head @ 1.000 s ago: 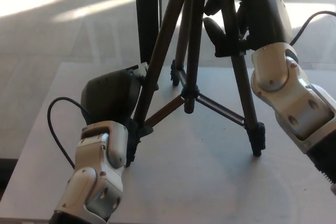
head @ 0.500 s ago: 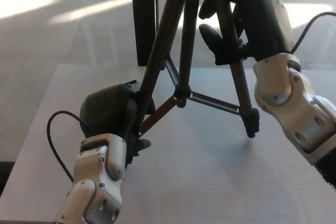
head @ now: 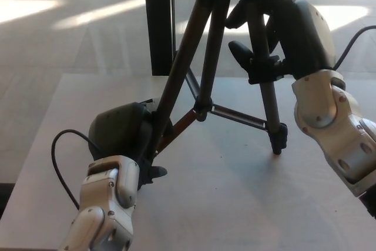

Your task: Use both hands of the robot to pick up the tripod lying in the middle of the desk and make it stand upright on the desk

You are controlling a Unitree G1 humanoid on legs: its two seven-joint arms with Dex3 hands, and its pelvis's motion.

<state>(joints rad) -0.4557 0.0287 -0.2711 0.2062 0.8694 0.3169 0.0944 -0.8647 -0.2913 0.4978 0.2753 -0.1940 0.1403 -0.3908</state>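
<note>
A dark tripod (head: 212,45) with brown-black legs stands tilted on the grey desk (head: 235,204), its legs spread and braces meeting at a centre hub (head: 201,110). My left hand (head: 124,133) is shut on the lower end of the left leg, near the desk. My right hand (head: 282,33) is shut on the upper part of the right leg, whose foot (head: 279,139) rests on the desk. The rear leg runs back behind the hub. The tripod's head is cut off by the top edge.
A black vertical post (head: 158,22) stands behind the desk's far edge. Sunlit floor lies beyond. A black cable (head: 59,151) loops from my left wrist. The desk's near part, in front of the tripod, is bare.
The tripod has been lowered a little and its right foot has shifted slightly left and back. Both hands kept their hold; the view has shifted a little.
</note>
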